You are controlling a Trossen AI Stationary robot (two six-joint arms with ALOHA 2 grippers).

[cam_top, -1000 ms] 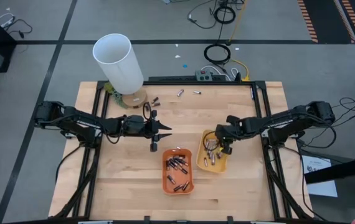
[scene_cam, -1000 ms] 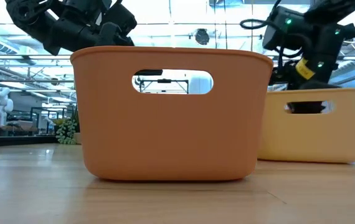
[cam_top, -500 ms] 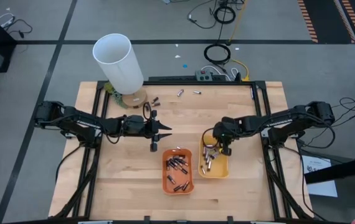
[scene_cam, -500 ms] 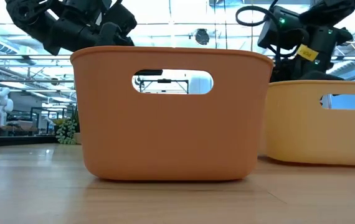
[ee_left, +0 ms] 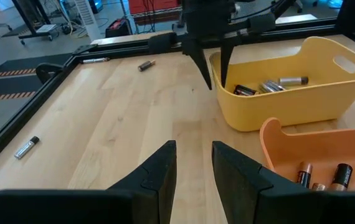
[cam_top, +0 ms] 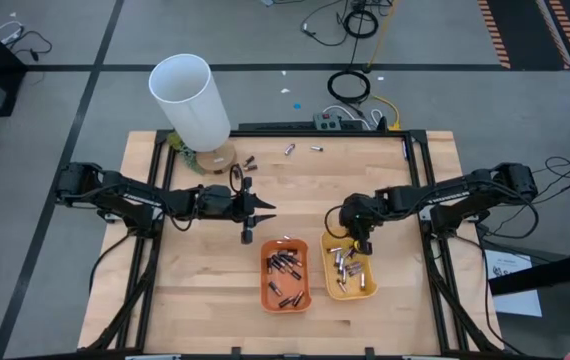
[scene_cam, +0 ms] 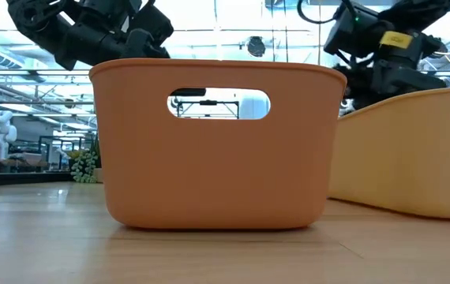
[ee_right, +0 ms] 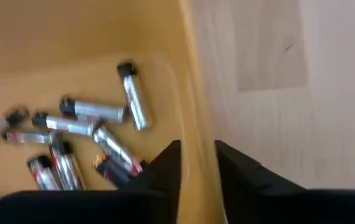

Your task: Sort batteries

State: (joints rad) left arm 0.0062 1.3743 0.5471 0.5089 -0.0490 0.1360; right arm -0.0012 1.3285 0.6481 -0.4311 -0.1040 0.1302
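Note:
The yellow tray [cam_top: 350,268] holds silvery batteries [ee_right: 93,112]. To its left the orange tray [cam_top: 285,275] holds dark batteries [cam_top: 283,268]. Both trays stand on the table. My right gripper [ee_right: 197,149] points steeply down at the yellow tray's far end, open, one finger inside the wall and one outside. My left gripper [ee_left: 194,149] hangs open over bare wood left of the trays, with nothing between its fingers. Loose batteries [cam_top: 290,149] lie flat near the far edge. My right gripper stands astride the yellow tray's far wall [ee_right: 193,93], near the corner that faces the left arm [ee_left: 218,59], coming from above. I cannot tell whether either finger touches the wall. The tray rests on the table.
A tall white tube [cam_top: 190,100] stands at the far left corner. More loose batteries [ee_left: 145,65] [ee_left: 27,147] lie on the wood beyond my left gripper. A black frame [cam_top: 405,140] rims the table. Bare wood lies along the near edge.
The yellow tray has slid toward the table's near edge and swung round, so that it now lies lengthwise beside the orange tray. My right gripper, at the tray's far end throughout, has turned at the wrist and shifted a little toward the left.

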